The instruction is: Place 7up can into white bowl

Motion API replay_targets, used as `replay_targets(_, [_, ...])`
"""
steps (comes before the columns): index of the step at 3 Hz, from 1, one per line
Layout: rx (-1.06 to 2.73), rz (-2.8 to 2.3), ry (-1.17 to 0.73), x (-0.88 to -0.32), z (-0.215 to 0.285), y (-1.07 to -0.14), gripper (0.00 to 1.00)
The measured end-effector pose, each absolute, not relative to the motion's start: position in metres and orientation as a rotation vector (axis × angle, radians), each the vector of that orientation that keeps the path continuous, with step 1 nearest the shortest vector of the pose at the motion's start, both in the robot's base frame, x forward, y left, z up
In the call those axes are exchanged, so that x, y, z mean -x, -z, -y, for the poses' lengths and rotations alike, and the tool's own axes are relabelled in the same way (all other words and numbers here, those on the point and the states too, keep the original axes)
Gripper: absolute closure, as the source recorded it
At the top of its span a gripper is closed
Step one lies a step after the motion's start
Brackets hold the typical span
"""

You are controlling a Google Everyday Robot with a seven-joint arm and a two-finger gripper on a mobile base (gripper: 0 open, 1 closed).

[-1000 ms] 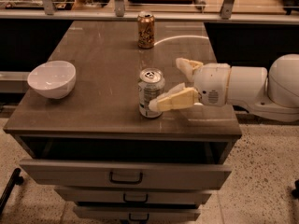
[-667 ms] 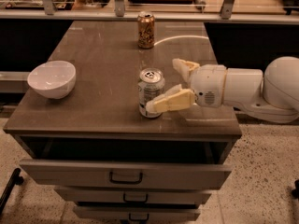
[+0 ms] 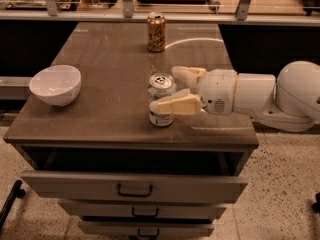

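The 7up can [image 3: 161,109] stands upright on the brown tabletop [image 3: 105,59], near its front edge. My gripper [image 3: 164,89] reaches in from the right and is open, with one finger on each side of the can. The near finger [image 3: 175,105] lies across the can's front right and the far finger [image 3: 186,75] is behind it. The white bowl [image 3: 55,84] sits upright at the table's left edge, well to the left of the can.
A gold-brown can [image 3: 156,32] stands at the back middle of the table. Under the tabletop the top drawer [image 3: 135,185] is pulled out a little, with more drawers below it. A railing and shelf run behind the table.
My gripper has slid a little to the left, so its fingers reach further around the 7up can. The can and the bowl have not moved.
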State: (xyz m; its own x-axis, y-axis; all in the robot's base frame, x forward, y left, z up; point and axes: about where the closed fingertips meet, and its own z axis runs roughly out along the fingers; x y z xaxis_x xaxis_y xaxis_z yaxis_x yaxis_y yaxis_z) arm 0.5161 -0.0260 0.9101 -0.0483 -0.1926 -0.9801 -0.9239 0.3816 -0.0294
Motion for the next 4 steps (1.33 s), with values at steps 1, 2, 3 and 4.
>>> replay_targets(1, [1.043,-1.526,-0.829,-0.516,0.024,-0.910,0.48])
replay_targets(2, [1.043,-1.525,-0.874,-0.522,0.015,-0.917,0.75])
replay_targets(3, [1.016,-1.504,-0.901,-0.538,0.009,-0.931,0.97])
replay_targets(4, [1.022,-1.439,-0.908,-0.567,-0.013,-0.965,1.00])
